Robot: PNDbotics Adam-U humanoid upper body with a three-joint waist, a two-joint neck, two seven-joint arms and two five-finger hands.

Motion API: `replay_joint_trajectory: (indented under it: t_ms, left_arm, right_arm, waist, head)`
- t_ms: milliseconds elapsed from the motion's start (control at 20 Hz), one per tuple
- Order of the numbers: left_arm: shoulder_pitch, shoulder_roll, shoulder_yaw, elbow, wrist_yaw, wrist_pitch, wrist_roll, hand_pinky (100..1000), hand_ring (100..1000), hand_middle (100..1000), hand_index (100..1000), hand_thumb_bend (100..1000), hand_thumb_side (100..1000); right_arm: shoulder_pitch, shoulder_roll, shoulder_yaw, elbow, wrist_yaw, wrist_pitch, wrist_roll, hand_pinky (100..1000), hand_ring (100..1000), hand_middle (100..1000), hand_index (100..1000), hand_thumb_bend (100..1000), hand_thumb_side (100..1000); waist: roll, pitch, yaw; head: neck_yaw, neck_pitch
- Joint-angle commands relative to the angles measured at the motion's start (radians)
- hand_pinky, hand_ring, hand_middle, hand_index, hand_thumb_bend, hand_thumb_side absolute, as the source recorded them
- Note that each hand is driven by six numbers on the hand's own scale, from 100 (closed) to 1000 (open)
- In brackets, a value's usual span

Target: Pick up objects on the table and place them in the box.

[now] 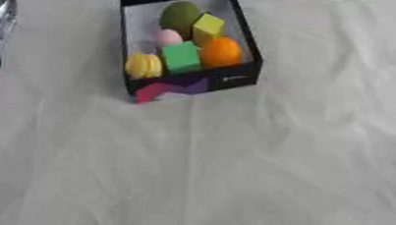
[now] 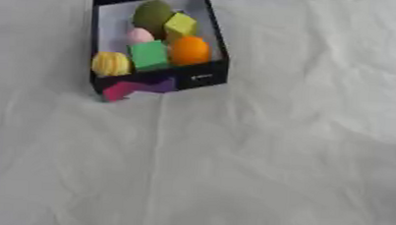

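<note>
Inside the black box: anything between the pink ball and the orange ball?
Yes, in the left eye view the green cube lies between the pink ball and the orange ball, slightly nearer the camera, inside the black box.

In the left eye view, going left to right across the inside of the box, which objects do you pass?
Yellow ridged object → pink ball → green cube → yellow-green cube → orange ball. The olive-green round object at the back overlaps several of these, so I leave it out.

box (image 1: 238, 80) just left of centre on table (image 1: 232, 175) | six objects (image 1: 181, 57) inside
</note>
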Motion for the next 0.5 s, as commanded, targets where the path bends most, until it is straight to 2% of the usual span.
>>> replay_joint_trajectory:
  t_ms: [50, 200, 350, 500]
  left_arm:
    - [0.075, 0.021, 0.059, -0.147, 0.109, -0.013, 0.084, 778, 598, 622, 766, 100, 608]
    - [0.189, 0.000, 0.090, -0.186, 0.131, -0.064, 0.121, 790, 603, 626, 767, 100, 631]
    - [0.285, -0.034, 0.097, -0.191, 0.126, -0.119, 0.101, 803, 604, 634, 772, 100, 679]
    - [0.357, -0.081, 0.103, -0.191, 0.122, -0.134, 0.091, 802, 603, 634, 773, 100, 714]
  right_arm:
    - [0.001, -0.019, -0.015, -0.040, -0.005, -0.008, -0.014, 890, 766, 719, 865, 100, 566]
    - [0.004, -0.015, -0.018, -0.062, -0.010, -0.013, -0.030, 896, 778, 741, 861, 100, 553]
    - [0.004, -0.011, -0.021, -0.080, 0.002, -0.016, -0.071, 903, 784, 750, 862, 100, 544]
    - [0.003, -0.004, -0.015, -0.093, 0.006, -0.016, -0.087, 904, 785, 750, 867, 100, 548]
  waist:
    - [-0.018, -0.039, 0.005]
    - [-0.022, -0.039, 0.014]
    - [-0.026, -0.036, 0.017]
    - [-0.030, -0.035, 0.018]
  head:
    - [-0.012, 0.002]
    - [-0.012, -0.002]
    - [-0.014, -0.005]
    - [-0.017, -0.007]
